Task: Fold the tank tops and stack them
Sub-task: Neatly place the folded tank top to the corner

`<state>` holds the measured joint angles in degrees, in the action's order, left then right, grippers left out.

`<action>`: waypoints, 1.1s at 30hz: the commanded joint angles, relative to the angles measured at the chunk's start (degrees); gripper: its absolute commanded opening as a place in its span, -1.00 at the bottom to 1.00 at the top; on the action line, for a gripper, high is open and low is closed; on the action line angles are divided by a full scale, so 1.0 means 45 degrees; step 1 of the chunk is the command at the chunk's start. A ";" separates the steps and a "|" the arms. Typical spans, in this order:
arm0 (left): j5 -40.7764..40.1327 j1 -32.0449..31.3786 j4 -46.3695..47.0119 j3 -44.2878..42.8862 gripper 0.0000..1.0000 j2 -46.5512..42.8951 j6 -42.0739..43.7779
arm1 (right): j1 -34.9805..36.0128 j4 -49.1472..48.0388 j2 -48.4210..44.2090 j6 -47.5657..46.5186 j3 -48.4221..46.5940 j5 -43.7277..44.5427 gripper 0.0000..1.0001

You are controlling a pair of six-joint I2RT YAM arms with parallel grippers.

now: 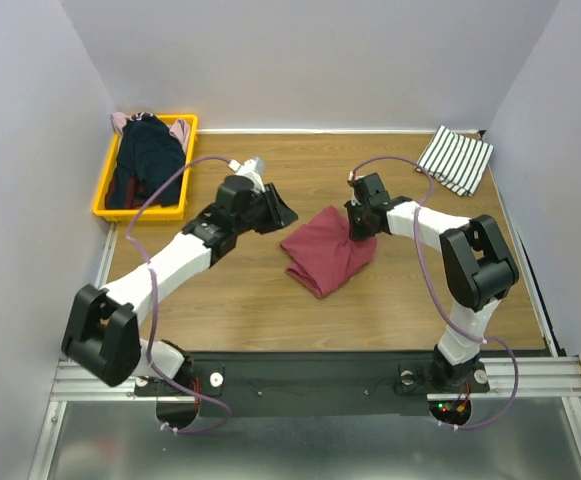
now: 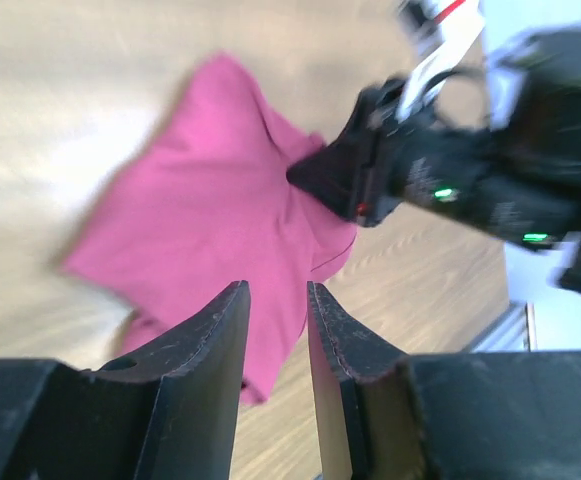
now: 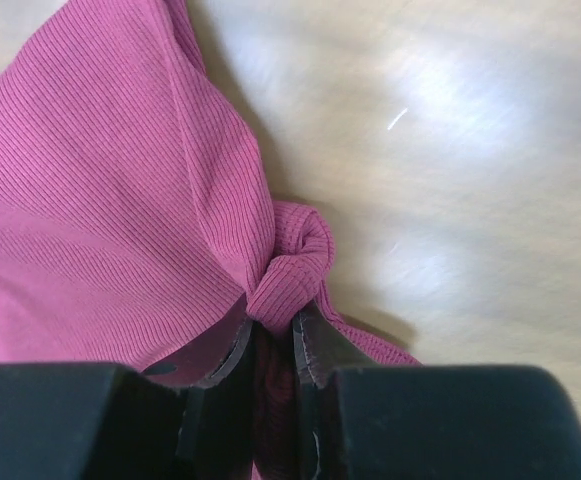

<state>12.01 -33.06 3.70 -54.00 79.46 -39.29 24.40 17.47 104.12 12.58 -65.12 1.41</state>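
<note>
The dark red tank top [image 1: 325,252] lies bunched in the middle of the table; it also shows in the left wrist view [image 2: 210,210] and the right wrist view [image 3: 100,200]. My right gripper [image 1: 358,228] is shut on a bunched fold at its right edge [image 3: 290,268]. My left gripper [image 1: 282,212] hovers left of the red top, jaws slightly apart and empty [image 2: 276,300]. The striped white tank top [image 1: 455,158] lies folded at the far right corner. Dark navy [image 1: 150,160] and pale pink [image 1: 178,130] tops fill the yellow bin.
The yellow bin [image 1: 105,195] stands at the far left by the wall. Grey walls close in the table on three sides. A metal rail [image 1: 300,375] runs along the near edge by the arm bases.
</note>
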 commanded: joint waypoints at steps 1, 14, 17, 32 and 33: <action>-0.0111 0.0685 -0.1756 -0.0812 -0.18 -0.1229 0.1522 | -0.0246 0.0238 0.0612 -0.1231 -0.1442 0.2962 -0.97; 0.0416 0.2190 -0.2581 -0.0852 -0.18 -0.1624 0.3495 | -0.2512 0.0296 0.2837 -0.3750 -0.5661 0.5624 -0.99; 0.0514 0.2229 -0.2425 -0.0677 -0.18 -0.1564 0.3496 | -0.2922 0.0316 0.3326 -0.4102 -0.6990 0.6072 -0.99; 0.1276 0.2522 -0.2171 -0.0364 -0.18 -0.0960 0.3457 | -0.4173 0.0687 0.7408 -0.6349 -1.3202 0.7439 -0.99; 0.1315 0.2522 -0.2190 -0.0383 -0.18 -0.0939 0.3457 | -0.4212 0.0687 0.7507 -0.6505 -1.3610 0.7518 -0.99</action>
<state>15.94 -22.00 -7.90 -56.23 74.87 -24.75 6.90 21.08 137.34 -13.28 -120.31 31.75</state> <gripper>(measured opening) 0.408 0.198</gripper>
